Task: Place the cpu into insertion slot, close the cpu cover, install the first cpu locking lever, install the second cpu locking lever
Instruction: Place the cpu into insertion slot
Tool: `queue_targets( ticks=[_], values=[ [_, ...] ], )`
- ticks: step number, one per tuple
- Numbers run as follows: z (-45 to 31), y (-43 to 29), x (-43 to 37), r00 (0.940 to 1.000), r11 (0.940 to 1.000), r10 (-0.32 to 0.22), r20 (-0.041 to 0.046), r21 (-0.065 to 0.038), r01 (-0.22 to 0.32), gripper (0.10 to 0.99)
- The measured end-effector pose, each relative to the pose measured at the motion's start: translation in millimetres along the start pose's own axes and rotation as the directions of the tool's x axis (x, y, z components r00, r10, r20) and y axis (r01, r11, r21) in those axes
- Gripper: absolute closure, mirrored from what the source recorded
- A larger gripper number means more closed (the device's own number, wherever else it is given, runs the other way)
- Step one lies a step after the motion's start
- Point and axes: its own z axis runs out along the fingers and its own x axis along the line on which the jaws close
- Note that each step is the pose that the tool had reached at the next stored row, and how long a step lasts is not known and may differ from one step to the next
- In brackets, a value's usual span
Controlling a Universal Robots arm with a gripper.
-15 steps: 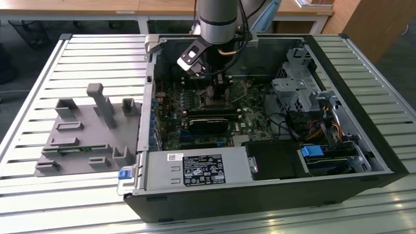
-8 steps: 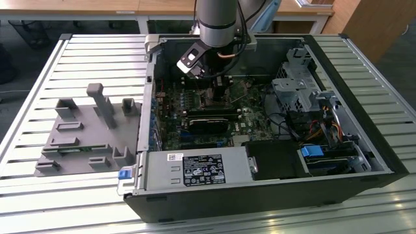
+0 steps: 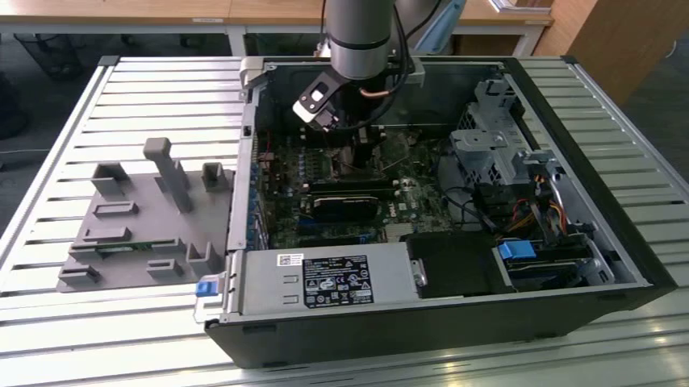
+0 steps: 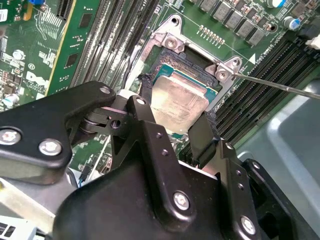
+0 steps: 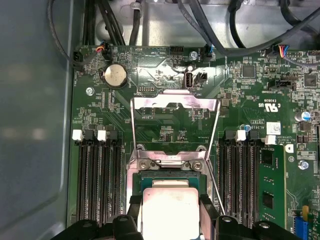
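My gripper [image 4: 175, 119] reaches down inside the open computer case [image 3: 603, 242], and its two black fingers [image 4: 145, 107] sit against opposite edges of the cpu [image 4: 177, 100], a flat square chip with a pale silver top. The cpu lies over the insertion slot [image 4: 186, 63], whose black rim shows just beyond it; I cannot tell whether it is fully seated. In the first wrist view the cpu [image 5: 170, 207] sits between the fingertips [image 5: 207, 215], and the cpu cover [image 5: 175, 101] stands swung open behind the slot. A thin metal locking lever [image 4: 280, 86] sticks out beside the socket.
Black memory slots [image 5: 97, 180] flank the socket, with a green memory stick [image 5: 272, 185] at one side and a coin battery [image 5: 115, 75] beyond. A long black card [image 3: 344, 205], drive cage [image 3: 495, 137] and cables crowd the case. A grey fixture [image 3: 140, 218] sits on the slatted table.
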Motion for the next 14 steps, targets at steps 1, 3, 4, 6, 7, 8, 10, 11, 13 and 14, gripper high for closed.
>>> queue_targets(
  ticks=[1, 3, 4, 6, 7, 8, 10, 11, 13, 14],
  values=[
    [1.0, -0.1, 0.1, 1.0000, 1.0000, 0.000, 0.0003, 0.000, 0.000, 0.545],
    [3.0, -0.3, 0.4, 1.0000, 1.0000, 0.000, 0.0011, 0.000, 0.000, 0.545],
    [3.9, -0.3, 0.5, 1.0000, 1.0000, 0.000, 0.0014, 0.000, 0.000, 0.545],
    [5.6, -0.5, 0.7, 1.0000, 1.0000, 0.000, 0.0021, 0.000, 0.000, 0.545],
    [6.3, -0.6, 0.7, 1.0000, 1.0000, 0.000, 0.0024, 0.000, 0.000, 0.545],
    [6.9, -0.7, 0.7, 1.0000, 1.0000, 0.000, 0.0025, 0.000, 0.000, 0.545],
    [7.8, -1.2, 0.7, 1.0000, 1.0000, 0.003, 0.0027, 0.000, -0.003, 0.545],
    [8.3, -1.3, 0.7, 1.0000, 1.0000, 0.005, 0.0028, 0.000, -0.005, 0.545],
    [9.1, -1.5, 0.7, 1.0000, 1.0000, 0.007, 0.0029, 0.000, -0.007, 0.545],
    [9.5, -1.5, 0.7, 1.0000, 1.0000, 0.008, 0.0031, 0.000, -0.008, 0.545]
  ],
)
